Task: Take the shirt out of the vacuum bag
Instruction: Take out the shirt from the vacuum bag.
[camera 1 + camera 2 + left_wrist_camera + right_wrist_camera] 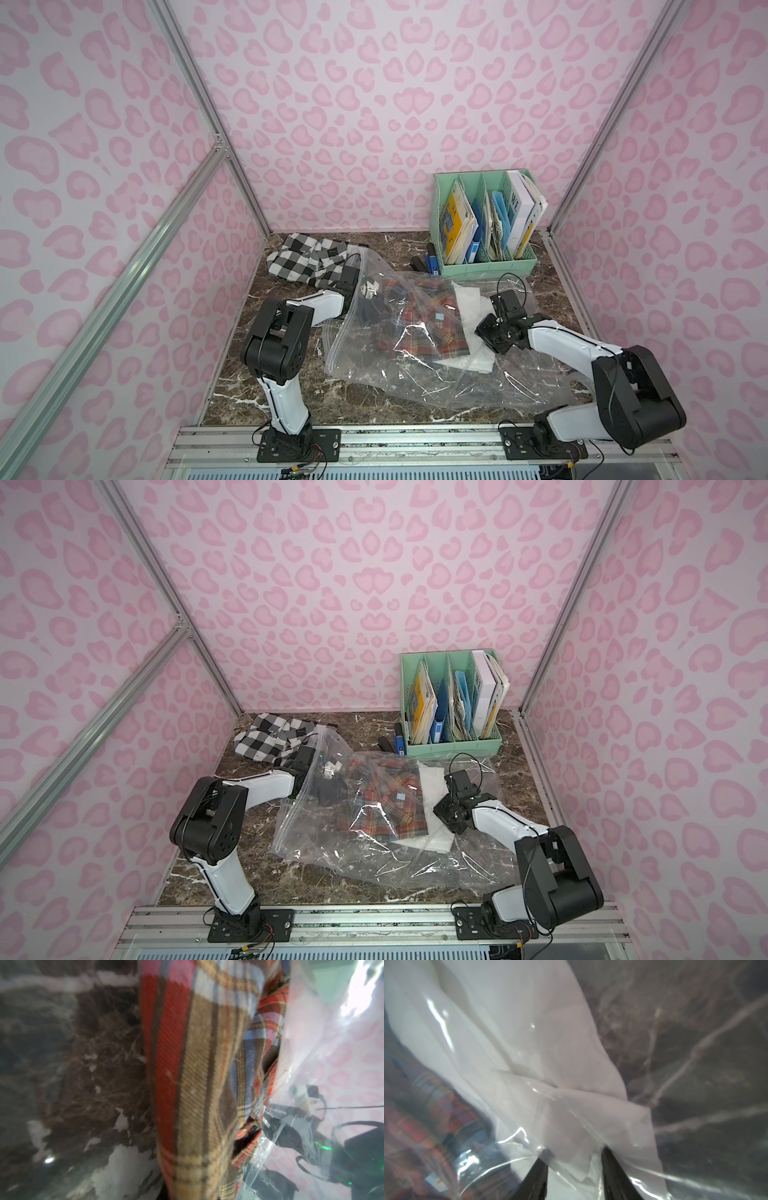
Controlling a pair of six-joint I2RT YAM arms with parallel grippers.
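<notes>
The clear crinkly vacuum bag [436, 382] [395, 864] lies across the middle of the marble table. Inside it is the red plaid shirt [415, 332] [386, 808], with a white sheet [469, 307] beside it. My left gripper [368, 297] [328, 773] reaches in through the bag's left opening. In the left wrist view the shirt [197, 1064] runs taut from where the hidden jaws sit, so it is shut on the shirt. My right gripper [478, 332] [575, 1152] presses on the bag's right side, open, with film and the white sheet [529, 1043] between its fingers.
A black-and-white checked cloth [307, 257] lies at the back left, outside the bag. A green file organizer [486, 268] with folders stands at the back right, and small dark and blue items [430, 262] lie beside it. Pink patterned walls close in three sides.
</notes>
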